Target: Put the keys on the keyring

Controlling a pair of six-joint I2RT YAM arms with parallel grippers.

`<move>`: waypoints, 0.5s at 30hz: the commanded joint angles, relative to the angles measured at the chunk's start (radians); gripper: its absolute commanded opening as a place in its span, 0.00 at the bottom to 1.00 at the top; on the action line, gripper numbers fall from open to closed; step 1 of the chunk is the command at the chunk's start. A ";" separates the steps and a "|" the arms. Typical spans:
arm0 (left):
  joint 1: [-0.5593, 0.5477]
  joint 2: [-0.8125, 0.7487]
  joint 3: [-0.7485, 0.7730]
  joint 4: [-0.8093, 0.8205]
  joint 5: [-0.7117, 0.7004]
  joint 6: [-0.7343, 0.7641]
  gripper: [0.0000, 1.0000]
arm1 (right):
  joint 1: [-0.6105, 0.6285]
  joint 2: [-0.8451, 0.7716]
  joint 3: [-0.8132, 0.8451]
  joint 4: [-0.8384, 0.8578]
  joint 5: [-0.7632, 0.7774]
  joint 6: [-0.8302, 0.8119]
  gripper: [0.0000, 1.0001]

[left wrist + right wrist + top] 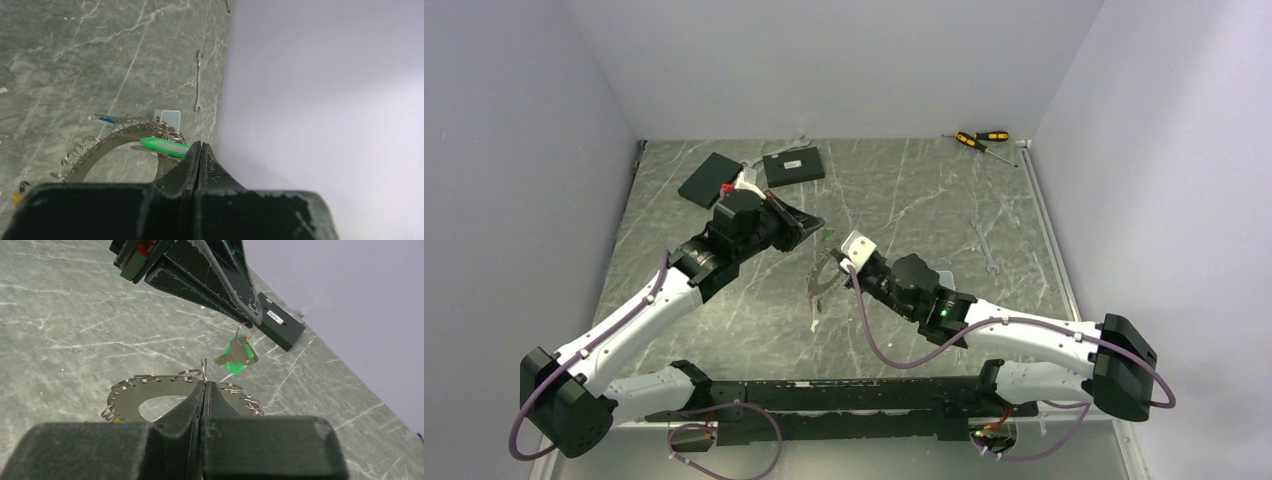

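The keyring is a silver metal ring with small wire loops along its rim, at mid table. My right gripper is shut on one upright loop at its rim, as the right wrist view shows. My left gripper is shut on the small split ring of a metal key with a green tag, which dangles just above and behind the keyring. In the left wrist view the green tag lies over the keyring's rim, left of the shut jaws. A blue-tagged key and a yellow tag sit on the rim.
Two flat black boxes lie at the back left. Yellow-and-black screwdrivers lie at the back right corner. A metal wrench lies right of centre, near the right wall.
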 commanded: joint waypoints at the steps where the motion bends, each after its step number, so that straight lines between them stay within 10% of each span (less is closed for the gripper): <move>1: -0.007 -0.036 -0.027 0.075 -0.004 0.009 0.00 | 0.005 0.006 0.053 0.122 0.026 0.035 0.00; 15: -0.008 -0.051 -0.070 0.132 0.023 0.019 0.00 | 0.004 0.041 0.078 0.128 0.035 0.032 0.00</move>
